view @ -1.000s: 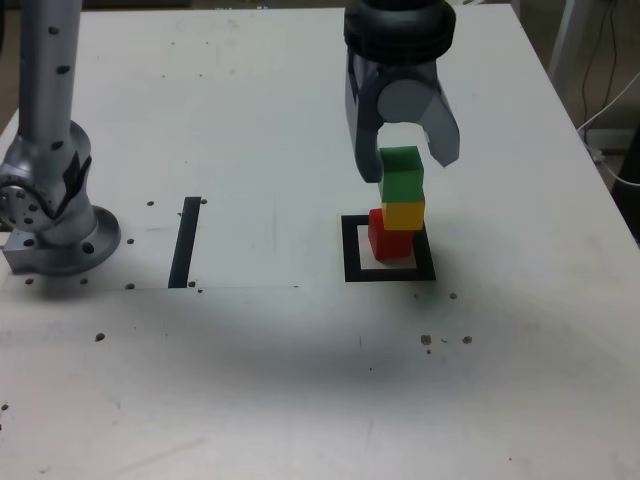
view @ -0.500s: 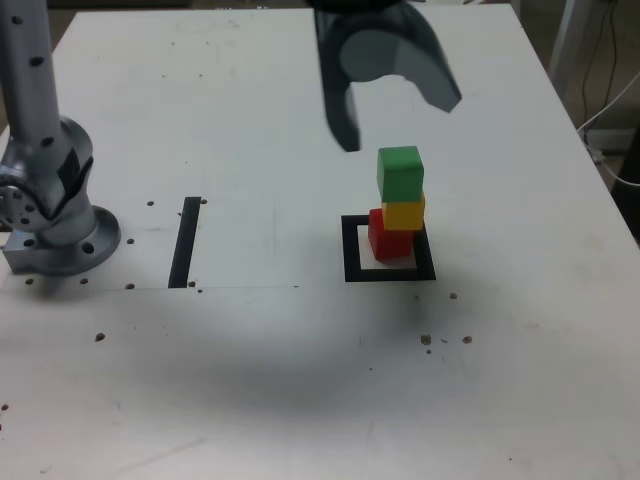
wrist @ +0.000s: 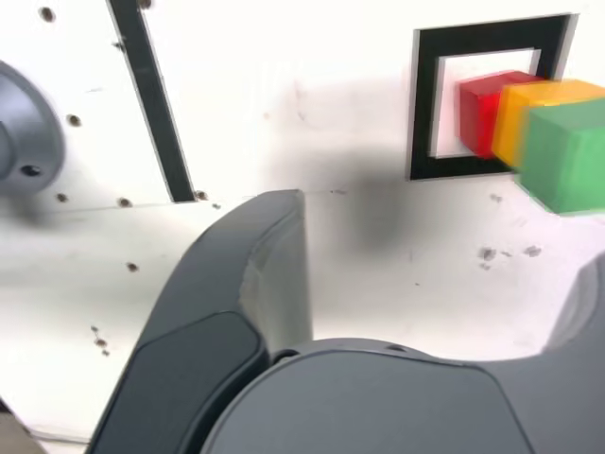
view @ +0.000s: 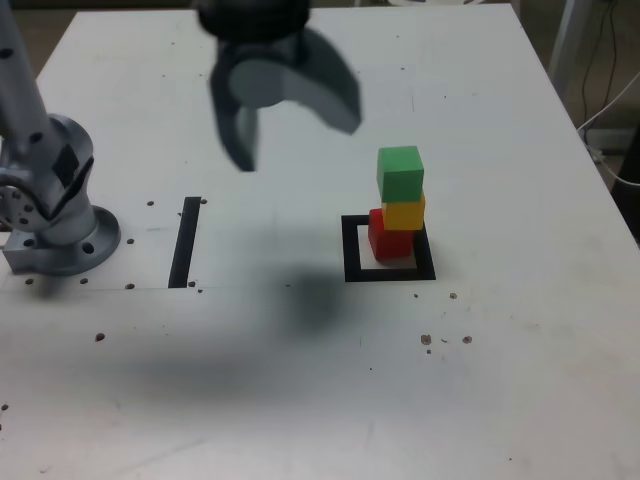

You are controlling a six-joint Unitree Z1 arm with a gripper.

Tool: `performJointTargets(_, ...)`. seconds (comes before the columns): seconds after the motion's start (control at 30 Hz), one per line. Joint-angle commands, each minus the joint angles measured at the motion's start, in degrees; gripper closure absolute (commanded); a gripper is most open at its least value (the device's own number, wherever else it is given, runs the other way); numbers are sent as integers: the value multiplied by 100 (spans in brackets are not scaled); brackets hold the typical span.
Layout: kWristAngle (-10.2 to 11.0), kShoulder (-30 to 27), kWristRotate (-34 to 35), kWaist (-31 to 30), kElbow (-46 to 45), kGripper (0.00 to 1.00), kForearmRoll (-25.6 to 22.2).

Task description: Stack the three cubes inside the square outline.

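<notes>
The three cubes stand as one tower inside the square outline (view: pixel 352 250): the red cube (view: pixel 386 240) at the bottom, the yellow cube (view: pixel 405 213) on it, the green cube (view: pixel 401 172) on top, each slightly offset. My gripper (view: pixel 292 140) hangs raised above the table, well off to the exterior view's left of the tower, open with nothing between its fingers. The wrist view shows the green cube (wrist: pixel 567 156), yellow cube (wrist: pixel 518 118), red cube (wrist: pixel 477 109) and square outline (wrist: pixel 425 113) beyond the open gripper (wrist: pixel 440 236), clear of both fingers (wrist: pixel 255 274).
The arm's grey base (view: pixel 55 225) sits at the exterior view's left edge of the white table. A straight black strip (view: pixel 185 240) lies between the base and the outline. Cables (view: pixel 610 90) hang off the table's right side.
The gripper opened off the green cube, rose, and swung toward the exterior view's left. The tower stayed standing, unmoved.
</notes>
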State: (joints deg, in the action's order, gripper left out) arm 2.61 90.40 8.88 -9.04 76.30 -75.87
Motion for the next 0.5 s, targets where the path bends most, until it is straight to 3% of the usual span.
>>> performJointTargets(0.0,59,-310,-9,-10,-815,0,238)
performJointTargets(0.2,130,-521,-9,-43,-1753,0,485)
performJointTargets(0.47,-50,-575,-9,-72,-2710,0,1088)
